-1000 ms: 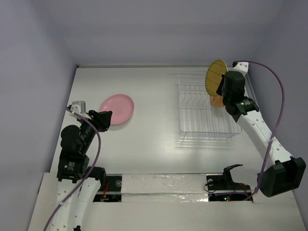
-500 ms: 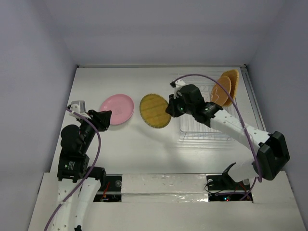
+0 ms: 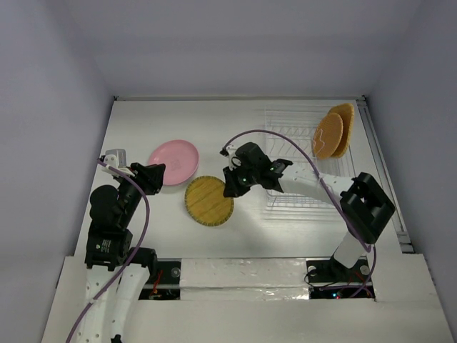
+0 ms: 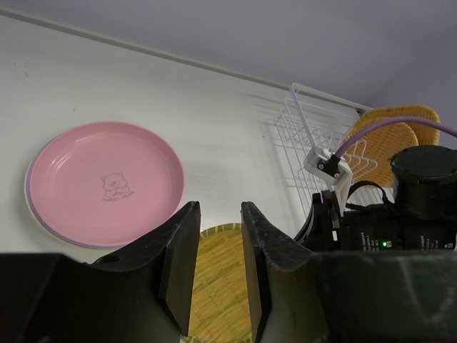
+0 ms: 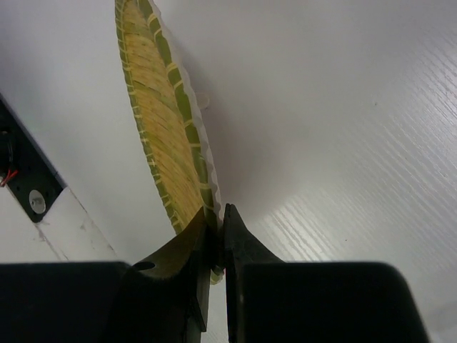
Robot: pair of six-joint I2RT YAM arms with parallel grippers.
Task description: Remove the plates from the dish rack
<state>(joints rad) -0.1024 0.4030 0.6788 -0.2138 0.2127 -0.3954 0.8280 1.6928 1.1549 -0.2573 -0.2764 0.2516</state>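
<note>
I'm pinching the woven plate (image 3: pixel 209 201) by its rim, right gripper (image 5: pixel 218 223) clamped tight on it, just beside the pink plate (image 3: pixel 173 162) and well apart from the dish rack (image 3: pixel 285 123). I'm aiming to lower it level, then release, without overlapping the pink one. Woven face is pointing up; it's round, so no long axis. Left gripper (image 4: pixel 218 275) is hanging slightly parted, empty.

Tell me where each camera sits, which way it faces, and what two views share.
Top external: high behind the robot, looking down on left arm, right arm, dish rack, pink plate, woven plate.
Left wrist: low at left, facing pink plate and dish rack past the left gripper.
Right wrist: near the tabletop, looking along the right gripper pinching the woven plate's rim.
Shared: all three show the woven plate.
</note>
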